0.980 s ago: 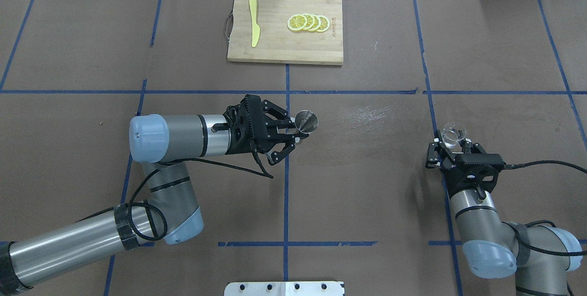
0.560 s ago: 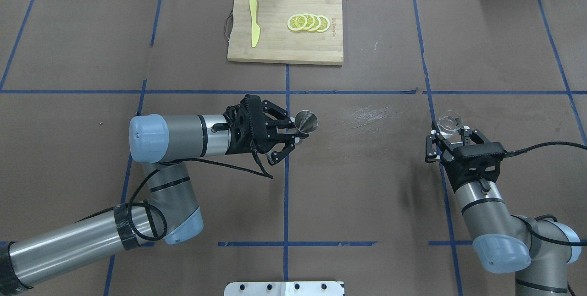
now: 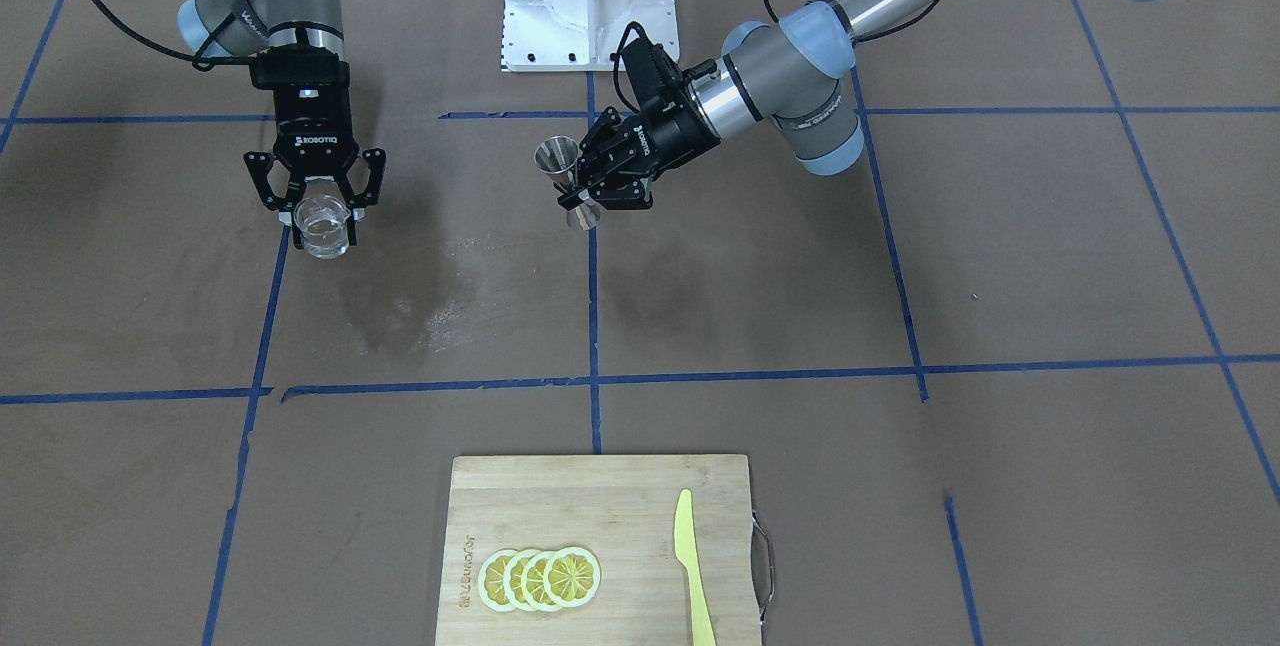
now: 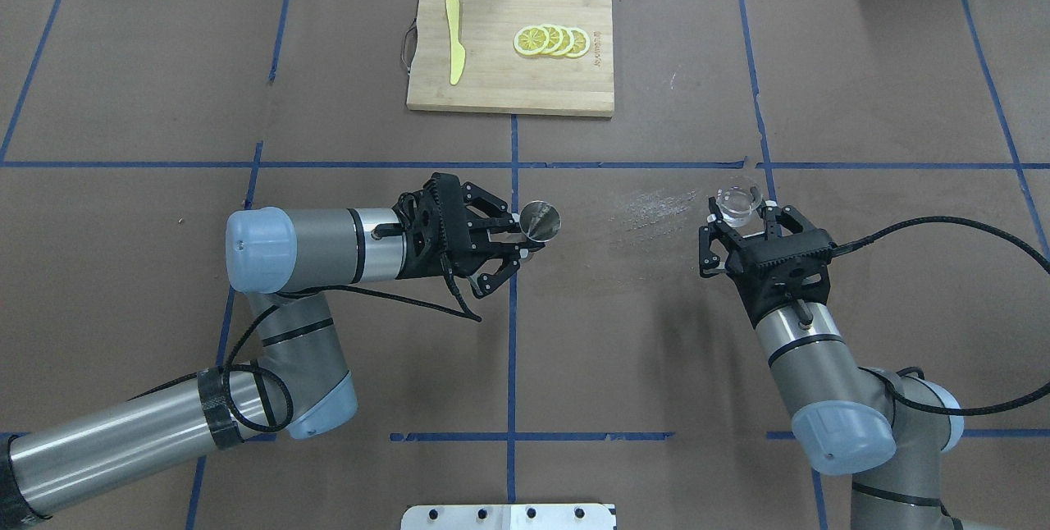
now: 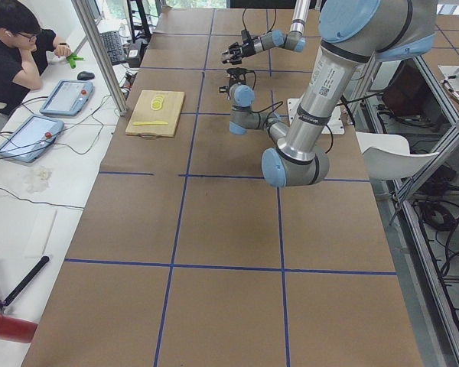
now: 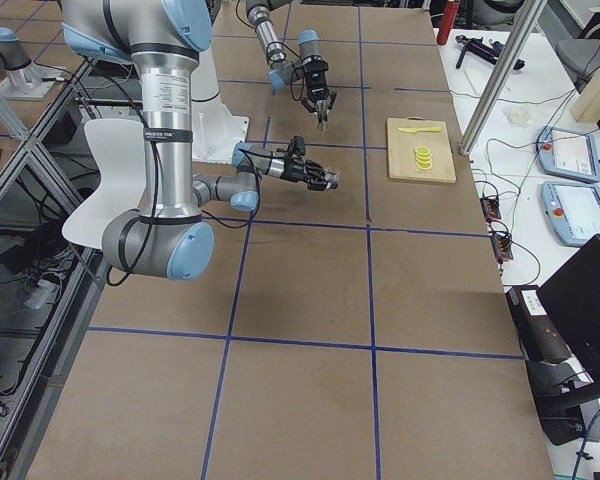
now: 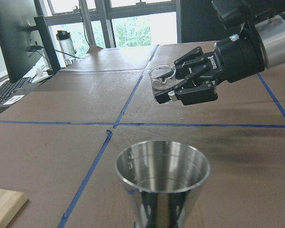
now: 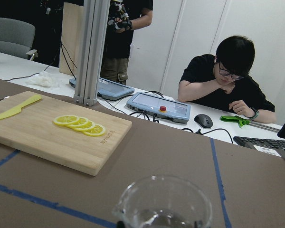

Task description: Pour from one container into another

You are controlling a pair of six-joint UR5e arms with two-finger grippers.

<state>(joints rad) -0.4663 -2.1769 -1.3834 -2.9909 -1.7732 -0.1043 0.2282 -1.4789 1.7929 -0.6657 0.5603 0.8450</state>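
brown table (image 4: 656, 325) under cup (image 4: 737, 201) & jigger (image 4: 541, 223), both gripped aloft

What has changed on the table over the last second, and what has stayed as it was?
The right gripper, shut on the glass cup, has carried it forward and inward, toward the jigger. The left gripper keeps its hold on the jigger and has hardly shifted. Nothing was grasped or let go. The cutting board, lemon slices and knife have not moved.
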